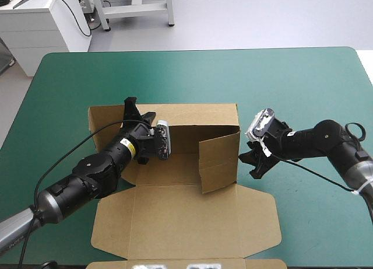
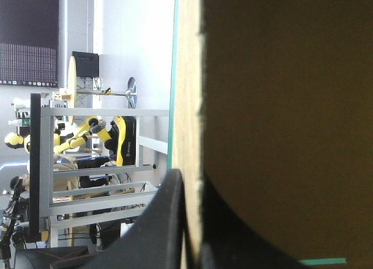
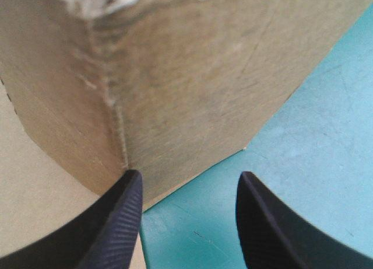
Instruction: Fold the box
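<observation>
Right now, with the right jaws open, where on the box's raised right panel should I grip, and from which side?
Probably its upper edge by the creased corner, coming from its outer side: the raised right panel stands upright, that face toward the right gripper, whose jaws stand open just outside it.

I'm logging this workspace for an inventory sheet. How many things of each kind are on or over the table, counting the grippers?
Brown cardboard box, some walls raised: 1
Black-fingered grippers, the left gripper and the right gripper: 2
Teal-green table cover: 1
Total: 4
</observation>
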